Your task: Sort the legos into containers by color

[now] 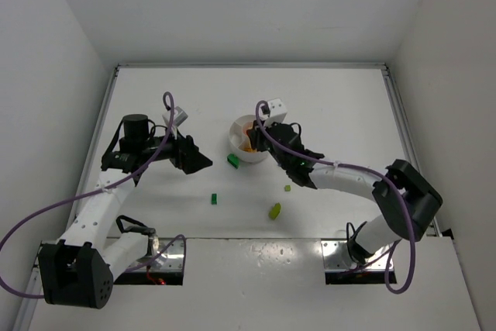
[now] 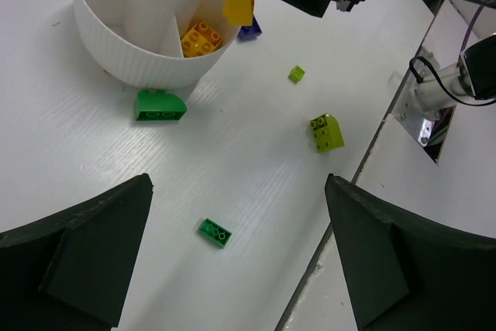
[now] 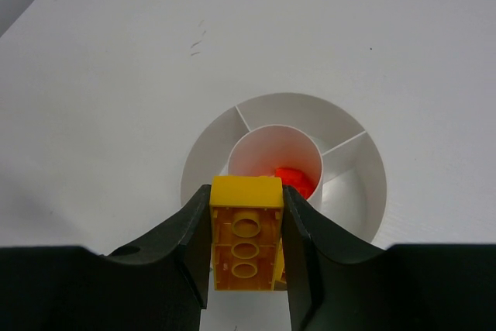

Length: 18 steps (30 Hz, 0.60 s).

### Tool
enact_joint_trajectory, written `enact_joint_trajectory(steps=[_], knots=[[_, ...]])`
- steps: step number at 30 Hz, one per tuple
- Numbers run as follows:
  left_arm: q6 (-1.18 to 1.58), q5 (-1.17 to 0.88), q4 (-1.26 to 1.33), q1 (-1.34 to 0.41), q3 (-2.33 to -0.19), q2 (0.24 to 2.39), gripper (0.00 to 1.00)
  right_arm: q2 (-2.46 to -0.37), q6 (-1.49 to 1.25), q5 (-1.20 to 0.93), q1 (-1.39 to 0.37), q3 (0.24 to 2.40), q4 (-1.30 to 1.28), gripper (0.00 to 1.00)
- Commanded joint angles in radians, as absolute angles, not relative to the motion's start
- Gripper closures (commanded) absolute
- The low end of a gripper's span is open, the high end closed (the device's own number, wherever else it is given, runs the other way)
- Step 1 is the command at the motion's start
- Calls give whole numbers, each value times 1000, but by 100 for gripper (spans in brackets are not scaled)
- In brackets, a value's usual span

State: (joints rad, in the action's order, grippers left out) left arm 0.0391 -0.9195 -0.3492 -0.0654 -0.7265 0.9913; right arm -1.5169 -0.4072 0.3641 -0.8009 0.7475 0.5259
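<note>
Black jaws spread wide, the empty left gripper (image 2: 239,191) hangs over loose pieces on the white table (image 2: 77,160) — a dark green rounded brick (image 2: 160,106) just beside the round white ribbed dish (image 2: 139,56), a small flat green brick (image 2: 214,232) nearer the fingers, then a tiny lime brick (image 2: 296,74) and a lime sloped brick (image 2: 326,132). Further right, the right gripper (image 3: 246,199) is clamped on a yellow rectangular brick (image 3: 246,249), held over the dish's rim. The step in hand looks to be the drop: the brick belongs with the yellow-orange bricks (image 2: 200,38) in one wedge, so the gripper should centre over that wedge, clear of the partitions and the centre well, come low, then part its fingers. The left wrist view shows those stored bricks and a dark purple piece (image 2: 249,31) beside the dish; the right wrist view hides both behind its own load — but alone shows the red-orange piece (image 3: 294,180) lying in the centre well.
</note>
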Motion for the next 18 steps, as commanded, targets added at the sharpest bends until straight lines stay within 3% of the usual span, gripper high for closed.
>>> enact_joint_trajectory(steps=[1, 8, 13, 18], knots=[[48, -933, -316, -51, -735, 988, 0, -1543, -408, 376, -801, 769, 626, 99], [38, -942, -316, -41, -735, 988, 0, -1572, -387, 354, -792, 769, 640, 93], [29, -942, -316, -41, -726, 988, 0, -1583, -387, 342, -792, 769, 650, 78], [29, -942, -316, -41, -726, 988, 0, -1594, -368, 331, -782, 759, 672, 77]])
